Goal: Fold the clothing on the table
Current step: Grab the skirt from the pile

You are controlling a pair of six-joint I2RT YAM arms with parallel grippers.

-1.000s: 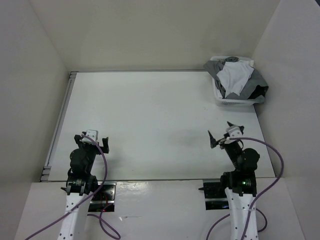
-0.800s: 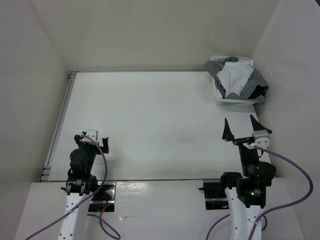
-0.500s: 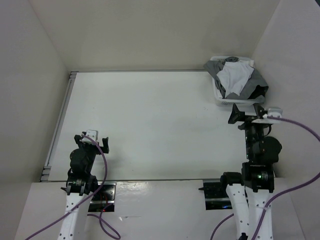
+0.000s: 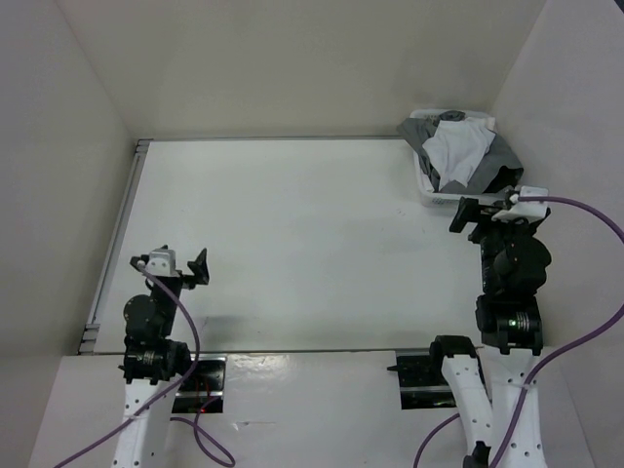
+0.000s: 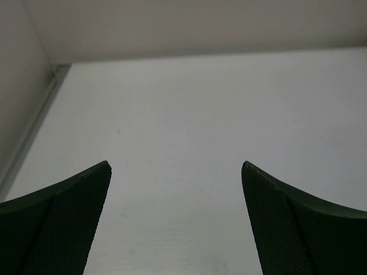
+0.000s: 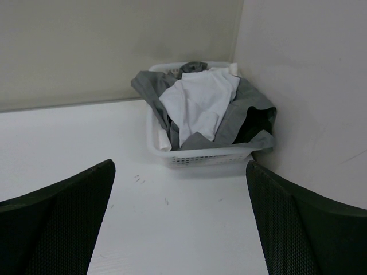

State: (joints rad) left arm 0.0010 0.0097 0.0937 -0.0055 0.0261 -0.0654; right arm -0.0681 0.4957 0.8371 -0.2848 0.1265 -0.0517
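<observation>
The worktop carries a white basket in its far right corner, clothing heaped inside (grey and white, perhaps three pieces). The right end effector has swung over to face it, wide and empty, so lifting a garment out looks next, over the rim. The left end effector, equally wide, hangs near-left.

The inside of the basket is hidden by the heaped clothing (how many garments cannot be told). In both wrist views the tool fingers are cut off by the lower edge.
</observation>
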